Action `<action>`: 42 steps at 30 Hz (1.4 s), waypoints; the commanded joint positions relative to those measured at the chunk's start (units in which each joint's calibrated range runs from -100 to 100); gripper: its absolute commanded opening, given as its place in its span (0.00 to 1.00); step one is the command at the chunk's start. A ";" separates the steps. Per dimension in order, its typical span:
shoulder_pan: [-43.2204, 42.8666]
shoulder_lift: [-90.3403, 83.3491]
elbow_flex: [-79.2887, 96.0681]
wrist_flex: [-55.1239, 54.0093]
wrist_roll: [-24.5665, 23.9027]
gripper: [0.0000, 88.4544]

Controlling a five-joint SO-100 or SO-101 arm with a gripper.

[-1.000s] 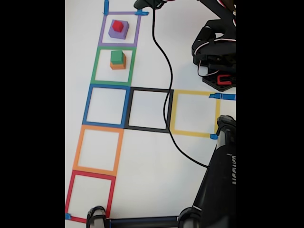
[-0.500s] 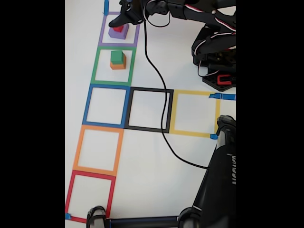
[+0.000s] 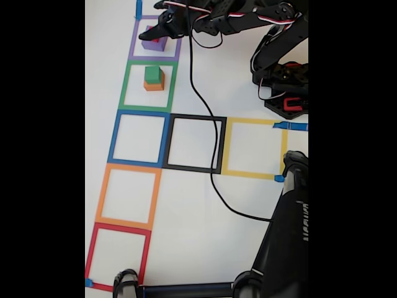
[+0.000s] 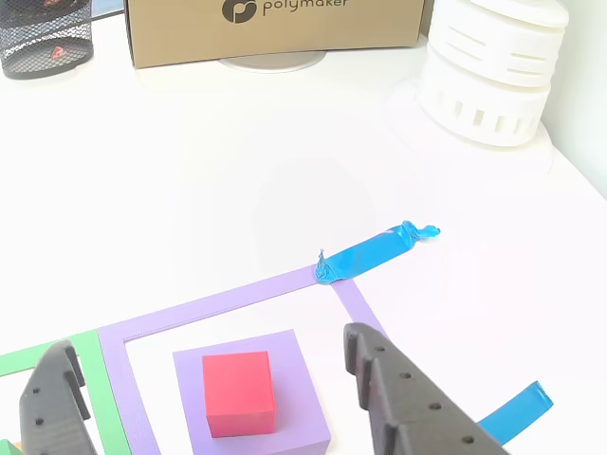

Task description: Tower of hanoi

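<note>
In the fixed view, the purple block (image 3: 155, 45) sits in the purple tape square (image 3: 133, 43) at the top left. My gripper (image 3: 151, 32) hovers over it and hides most of the red block. One square below, a green block (image 3: 153, 74) is stacked on an orange block (image 3: 153, 85). The other view looks down past my open gripper (image 4: 207, 343). Its left finger (image 4: 55, 412) and right finger (image 4: 403, 403) stand on either side of the red block (image 4: 238, 393), which rests on the purple block (image 4: 308, 389). Nothing is held.
Hollow tape squares run down the fixed view: green (image 3: 126, 87), blue (image 3: 113, 136), orange (image 3: 101, 195), red (image 3: 91, 251). Black (image 3: 220, 143) and yellow (image 3: 226, 146) squares lie to their right. A black cable (image 3: 214, 167) crosses the mat. The arm base (image 3: 285, 81) stands top right and a black stand (image 3: 285, 236) bottom right. A cardboard box (image 4: 275, 28) and a white spool (image 4: 488, 71) stand beyond the mat.
The arm has swung in from the top edge and come down over the purple square. The gripper now covers the red block that showed fully before. The cable shifted with it.
</note>
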 commanded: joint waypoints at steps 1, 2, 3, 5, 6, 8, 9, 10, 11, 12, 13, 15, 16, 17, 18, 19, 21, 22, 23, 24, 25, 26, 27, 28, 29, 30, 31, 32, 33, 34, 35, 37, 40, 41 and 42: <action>0.68 1.97 2.33 -7.96 0.00 0.37; 0.68 2.85 2.87 -9.26 0.00 0.37; 0.58 3.90 3.42 -10.88 0.00 0.37; 0.10 6.49 3.69 -13.71 0.00 0.38; -0.09 7.70 3.69 -14.93 0.00 0.38; -0.37 10.44 3.51 -17.92 0.00 0.38; -0.47 11.98 3.42 -19.46 0.00 0.38; -0.57 13.19 3.14 -20.68 0.00 0.38; -0.66 14.64 2.87 -21.73 0.00 0.38; -0.66 15.85 2.60 -22.78 0.00 0.38; -0.66 17.14 2.42 -23.92 0.00 0.37; -0.47 19.24 2.33 -25.70 0.00 0.37; -0.37 20.29 2.33 -26.67 0.00 0.37; -0.37 21.26 2.33 -27.64 0.00 0.37; -0.37 22.31 2.23 -28.61 0.00 0.37; -0.47 23.28 2.14 -29.50 0.00 0.37; -0.76 25.14 1.78 -31.04 0.00 0.37; -0.95 25.86 1.42 -31.69 0.00 0.37; -0.95 26.43 1.14 -31.93 0.00 0.36; -0.95 27.08 0.78 -32.17 0.00 0.36; -0.95 27.48 0.51 -32.17 0.00 0.36; -0.85 27.96 0.05 -32.17 0.00 0.35; -0.76 28.37 -0.31 -32.17 0.00 0.35; -0.66 28.85 -0.77 -32.17 0.00 0.35; -0.66 29.34 -1.22 -32.17 0.00 0.35; -0.66 29.82 -1.86 -32.17 0.00 0.35; -0.66 30.31 -2.31 -32.17 0.00 0.35; -0.66 30.87 -2.95 -32.17 0.00 0.35; -0.76 31.36 -3.49 -32.17 0.00 0.35; -0.95 31.92 -4.13 -32.17 0.00 0.35; -1.24 32.49 -4.67 -32.26 0.00 0.34; -1.62 33.54 -5.77 -32.58 0.00 0.34; -1.91 34.99 -6.67 -33.31 0.00 0.34; -2.00 35.47 -6.86 -33.79 0.00 0.33; -2.00 35.80 -6.95 -34.04 0.00 0.33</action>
